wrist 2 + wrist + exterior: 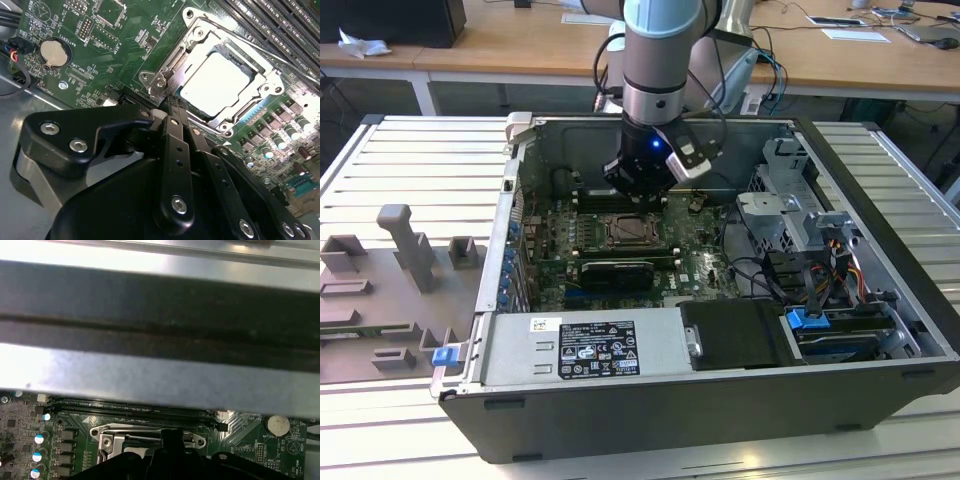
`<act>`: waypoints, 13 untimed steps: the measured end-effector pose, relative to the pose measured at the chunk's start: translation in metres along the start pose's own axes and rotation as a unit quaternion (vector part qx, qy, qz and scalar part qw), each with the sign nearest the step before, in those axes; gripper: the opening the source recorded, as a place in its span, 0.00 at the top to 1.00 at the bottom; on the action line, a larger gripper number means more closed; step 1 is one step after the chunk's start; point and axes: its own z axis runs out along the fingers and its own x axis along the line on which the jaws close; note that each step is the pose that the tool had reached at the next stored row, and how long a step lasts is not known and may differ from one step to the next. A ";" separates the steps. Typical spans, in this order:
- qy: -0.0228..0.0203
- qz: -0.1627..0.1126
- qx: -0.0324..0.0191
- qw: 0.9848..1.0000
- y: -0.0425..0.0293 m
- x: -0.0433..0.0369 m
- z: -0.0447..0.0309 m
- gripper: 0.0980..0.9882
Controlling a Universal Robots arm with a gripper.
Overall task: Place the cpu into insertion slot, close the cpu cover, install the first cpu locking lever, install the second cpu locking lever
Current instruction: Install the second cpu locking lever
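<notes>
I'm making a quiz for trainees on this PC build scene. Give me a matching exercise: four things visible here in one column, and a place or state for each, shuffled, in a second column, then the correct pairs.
Things:
1. cpu
2. cpu cover
3. coin cell battery
4. gripper

Places or states:
A. round and silver, on the green board apart from the socket
B. closed down, framing the chip through its window
C. seated in the insertion slot, pale face up
D. black, hanging at the socket's corner by the hinge

Pairs: 1-C, 2-B, 3-A, 4-D
</notes>
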 end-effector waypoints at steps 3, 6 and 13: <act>0.000 0.000 0.000 1.000 -0.0012 0.0001 -0.0007 0.99; 0.000 0.000 0.000 1.000 -0.0009 0.0000 -0.0069 0.99; 0.000 0.000 0.000 1.000 0.0004 -0.0005 -0.0322 0.99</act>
